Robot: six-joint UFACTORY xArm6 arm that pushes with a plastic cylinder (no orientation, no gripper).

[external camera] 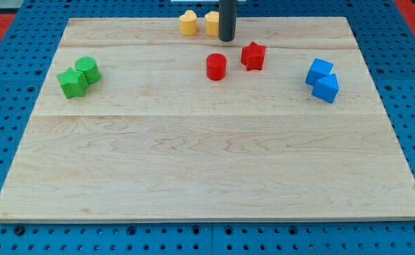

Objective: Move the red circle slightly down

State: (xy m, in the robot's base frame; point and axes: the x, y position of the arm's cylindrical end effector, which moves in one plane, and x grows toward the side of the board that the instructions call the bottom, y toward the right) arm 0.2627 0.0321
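1. Now we see a pale wooden board (207, 163) on a blue floor full of holes (9, 57).
2. Our smooth red circle (216, 66) sits near the view's top, beside a red star (253, 56).
3. My tip (226, 40) holds nothing, just beyond the circle toward the view's top.

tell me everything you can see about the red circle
The red circle is a short, upright cylinder block, plain glossy red, flat round face upward. It rests on the pale wooden board near the view's top, about mid-width. Nothing touches it: the red star sits just to the view's right with a small gap, and my tip stands above it toward the view's top, slightly right, also apart.
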